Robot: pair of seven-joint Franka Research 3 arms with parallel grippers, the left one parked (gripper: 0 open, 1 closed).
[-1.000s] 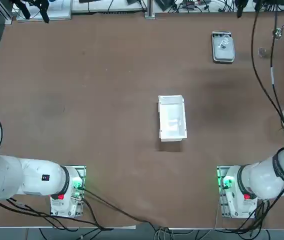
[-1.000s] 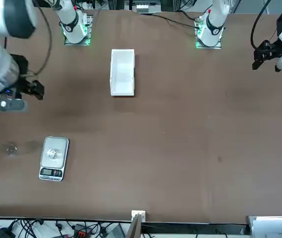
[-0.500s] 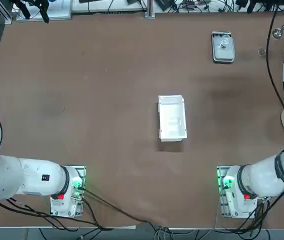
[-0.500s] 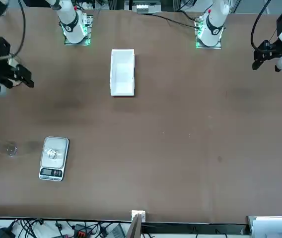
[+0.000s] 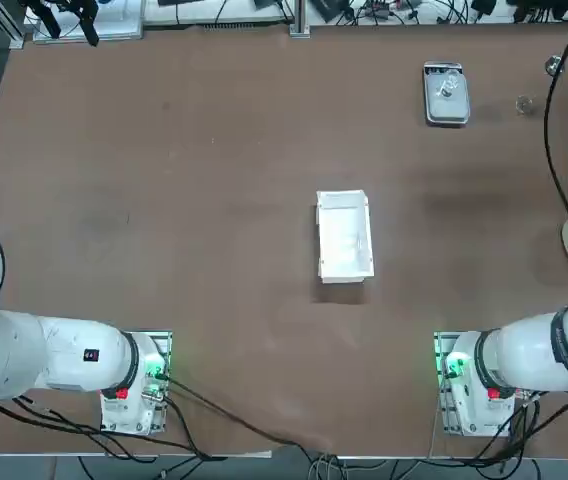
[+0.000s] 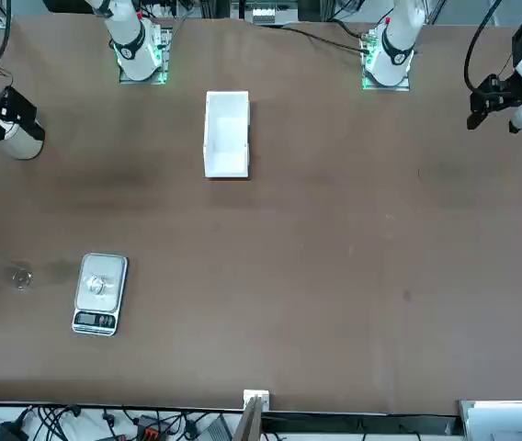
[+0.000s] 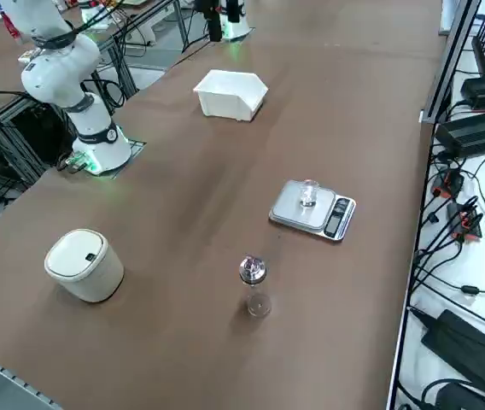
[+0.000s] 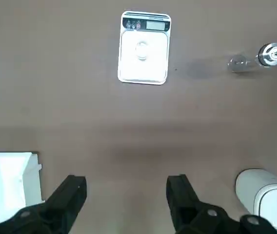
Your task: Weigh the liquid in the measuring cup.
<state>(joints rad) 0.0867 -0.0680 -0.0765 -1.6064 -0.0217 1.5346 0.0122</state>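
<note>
Evenly bright overhead light on the matte brown table (image 5: pixel 214 200); soft faint shadows, small glints on the tiny transparent cup (image 7: pixel 308 196), all views sharp.

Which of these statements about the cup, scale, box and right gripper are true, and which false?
1. The tiny clear measuring cup stands on the flat grey digital scale. True.
2. The right gripper is shut on the cup. False: it is open, holds nothing, and is well away from the scale.
3. The white rectangular open box sits mid-table. True.
4. The small metal-topped clear bottle stands inside the box. False: it stands on the brown table, beside the scale.
</note>
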